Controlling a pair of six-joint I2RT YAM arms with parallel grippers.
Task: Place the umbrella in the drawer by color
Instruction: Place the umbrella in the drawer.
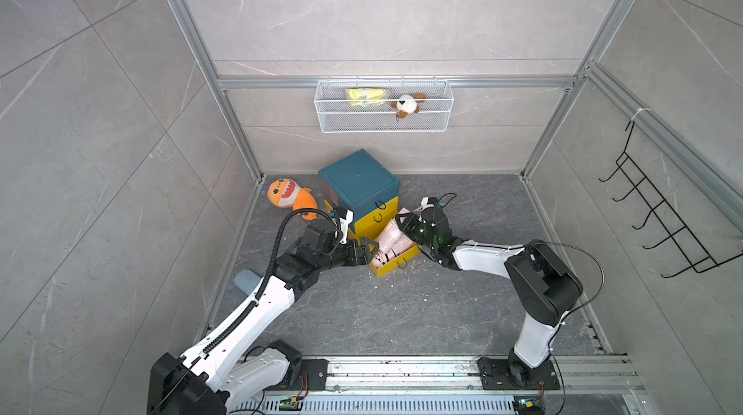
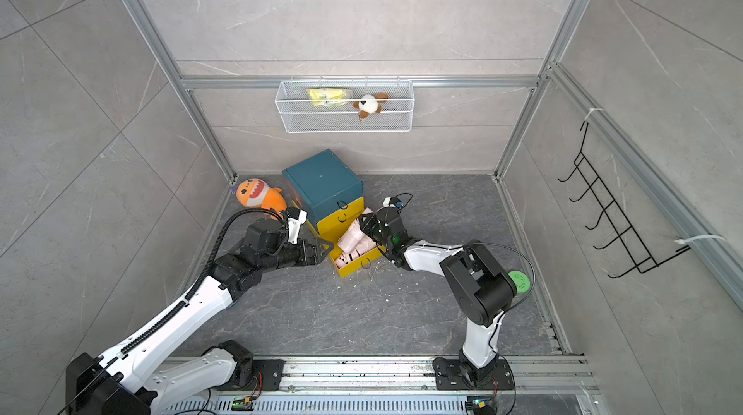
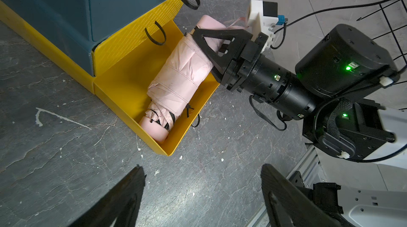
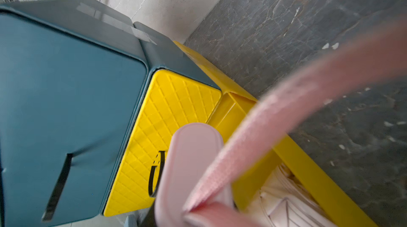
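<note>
Umbrella (image 3: 178,78): pink, folded; lies slantwise in pulled-out yellow drawer (image 3: 123,87), handle end down in near corner, other end tilted up over far-right rim.
R gripper (image 3: 217,43): jaws pinched on umbrella's raised end; pink strap (image 4: 286,113) loops across wrist cam.
L gripper (image 3: 202,193): jaws wide apart, holding nothing, hovers just left of drawer's near end, clear of it.
Cabinet (image 1: 358,181): teal top, upper yellow drawer front (image 4: 167,131) shut.
Step (my read): seating umbrella flat, then release.
Do well: lower raised end till below rim, push twd cabinet so nothing overhangs; free strap before letting go; L arm stays off drawer.
Risk: overhang jams closing.
</note>
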